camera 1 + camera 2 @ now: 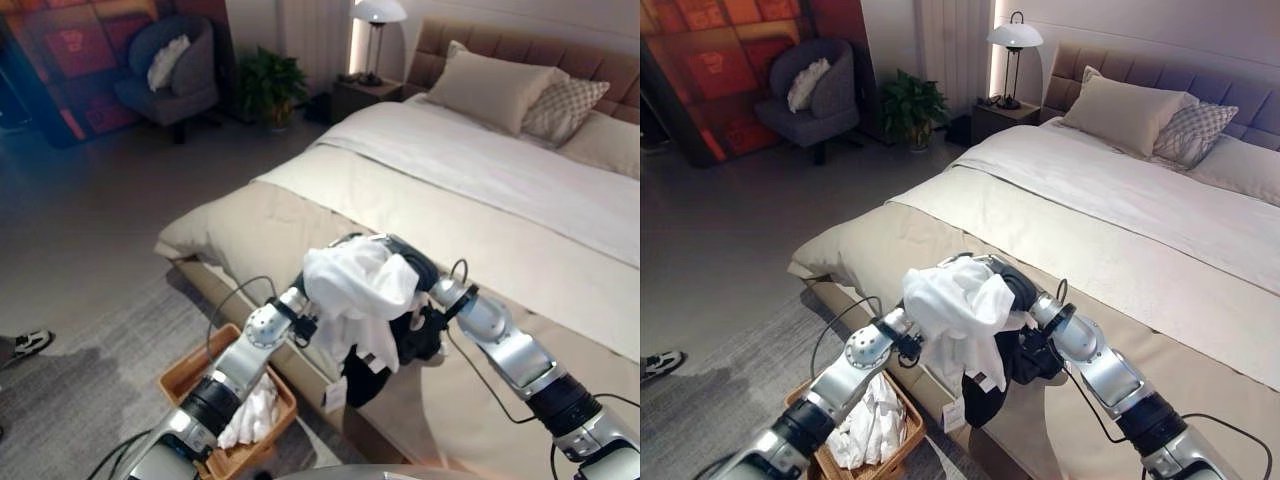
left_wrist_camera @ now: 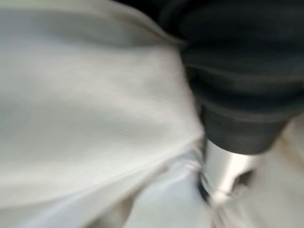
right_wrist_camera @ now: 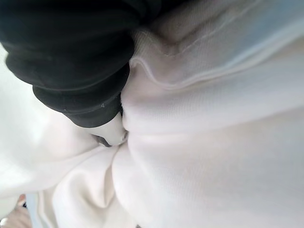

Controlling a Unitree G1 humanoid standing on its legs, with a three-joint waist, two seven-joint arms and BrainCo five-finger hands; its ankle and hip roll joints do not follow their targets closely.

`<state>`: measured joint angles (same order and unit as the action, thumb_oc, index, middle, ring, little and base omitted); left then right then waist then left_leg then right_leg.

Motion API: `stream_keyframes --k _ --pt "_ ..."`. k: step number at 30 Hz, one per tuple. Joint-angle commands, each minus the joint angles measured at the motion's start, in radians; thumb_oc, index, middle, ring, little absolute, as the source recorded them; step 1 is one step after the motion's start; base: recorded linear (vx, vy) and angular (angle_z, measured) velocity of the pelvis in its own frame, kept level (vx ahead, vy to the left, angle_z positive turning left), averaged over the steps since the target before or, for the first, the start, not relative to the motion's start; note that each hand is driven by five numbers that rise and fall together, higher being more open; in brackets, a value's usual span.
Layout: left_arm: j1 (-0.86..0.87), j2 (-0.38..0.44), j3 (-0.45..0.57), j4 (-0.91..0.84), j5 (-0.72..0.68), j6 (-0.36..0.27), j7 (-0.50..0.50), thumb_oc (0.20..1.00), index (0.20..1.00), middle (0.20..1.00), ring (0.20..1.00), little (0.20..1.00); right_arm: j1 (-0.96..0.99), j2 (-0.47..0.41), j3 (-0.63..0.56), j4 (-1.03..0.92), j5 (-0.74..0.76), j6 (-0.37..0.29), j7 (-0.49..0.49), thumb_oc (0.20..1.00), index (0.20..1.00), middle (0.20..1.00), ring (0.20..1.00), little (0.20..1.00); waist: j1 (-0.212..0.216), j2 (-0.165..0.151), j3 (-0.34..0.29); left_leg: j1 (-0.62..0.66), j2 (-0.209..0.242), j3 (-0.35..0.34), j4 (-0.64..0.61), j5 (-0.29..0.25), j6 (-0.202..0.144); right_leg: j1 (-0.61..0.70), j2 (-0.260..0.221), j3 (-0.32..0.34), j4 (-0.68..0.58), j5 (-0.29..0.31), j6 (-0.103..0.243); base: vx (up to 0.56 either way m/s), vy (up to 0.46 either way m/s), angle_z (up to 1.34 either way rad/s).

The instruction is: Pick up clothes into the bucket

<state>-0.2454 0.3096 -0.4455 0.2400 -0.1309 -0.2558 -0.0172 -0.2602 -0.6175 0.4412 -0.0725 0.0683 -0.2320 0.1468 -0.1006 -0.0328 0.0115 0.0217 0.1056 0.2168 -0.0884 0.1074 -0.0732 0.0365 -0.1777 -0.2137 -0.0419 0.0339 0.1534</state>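
Two hands meeting at lower centre of the frame, both buried in a bundle of clothes held up above the bed's near corner. White garment (image 1: 358, 285) draped over the top, dark garment (image 1: 372, 372) hanging beneath it with a tag dangling. Left hand (image 2: 237, 95) seen by its dark cover, pressed against white cloth; fingers wrapped in fabric, so cannot tell whether curled or straight. Right hand (image 3: 80, 61) likewise, dark cover against white folds, fingers hidden, grip impossible to judge. Bucket (image 1: 180, 375) at lower left, a tan woven basket on the floor just beside the bed, under the left arm, with white cloth (image 1: 252, 412) already inside. Bundle above and to the right of bucket, well clear of its rim. Bed (image 1: 480, 190) across right half, beige cover, pillows (image 1: 490, 88) at upper right. Lamp (image 1: 1015, 40) at top centre, plant (image 1: 268, 85) and armchair (image 1: 175, 65) at upper left. Shoe (image 1: 30, 342) at left edge.
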Motion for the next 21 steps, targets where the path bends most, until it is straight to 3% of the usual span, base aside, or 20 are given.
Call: stream_keyframes --k 1,6,9,12,21 --pt "-0.017 0.032 0.112 0.011 -0.026 -0.06 0.073 1.0 1.0 1.0 1.0 1.0 -0.071 0.039 -0.057 -0.138 0.048 -0.096 -0.035 0.2 0.2 0.2 0.2 0.2 0.025 -0.062 0.008 0.067 -0.012 -0.009 0.023 -0.098 0.006 -0.065 -0.048 0.031 0.024 0.118 0.047 0.0 0.0 0.0" --pt "0.109 0.06 0.273 -0.109 -0.143 -0.099 0.053 1.0 1.0 1.0 1.0 1.0 -0.028 0.017 -0.107 -0.146 0.045 -0.105 -0.03 0.2 0.2 0.2 0.2 0.2 0.041 -0.063 0.015 0.065 -0.008 -0.012 0.026 -0.097 0.003 -0.062 -0.047 0.024 0.023 0.116 0.045 0.0 -0.002 0.01" --pt "0.148 0.072 0.334 -0.173 -0.268 -0.114 -0.035 1.0 1.0 1.0 1.0 1.0 -0.018 0.018 -0.13 -0.142 0.046 -0.109 -0.019 0.2 0.2 0.2 0.2 0.2 0.046 -0.061 0.014 0.065 -0.008 -0.017 0.025 -0.096 0.002 -0.059 -0.048 0.02 0.022 0.115 0.044 0.01 0.001 0.04" --pt "0.165 0.061 0.378 -0.205 -0.299 -0.128 -0.044 1.0 1.0 1.0 1.0 1.0 -0.009 0.021 -0.146 -0.124 0.028 -0.111 -0.014 0.2 0.2 0.2 0.2 0.2 0.05 -0.059 0.011 0.066 -0.009 -0.021 0.023 -0.096 0.003 -0.054 -0.05 0.016 0.021 0.114 0.042 0.01 0.006 0.08" --pt "0.164 0.063 0.362 -0.321 -0.369 -0.141 -0.146 1.0 1.0 1.0 1.0 1.0 0.01 0.044 -0.17 -0.045 -0.02 -0.109 -0.017 0.2 0.2 0.2 0.2 0.2 0.053 -0.058 0.012 0.065 -0.014 -0.028 0.023 -0.099 0.007 -0.05 -0.054 0.011 0.02 0.114 0.042 0.0 0.004 0.03"
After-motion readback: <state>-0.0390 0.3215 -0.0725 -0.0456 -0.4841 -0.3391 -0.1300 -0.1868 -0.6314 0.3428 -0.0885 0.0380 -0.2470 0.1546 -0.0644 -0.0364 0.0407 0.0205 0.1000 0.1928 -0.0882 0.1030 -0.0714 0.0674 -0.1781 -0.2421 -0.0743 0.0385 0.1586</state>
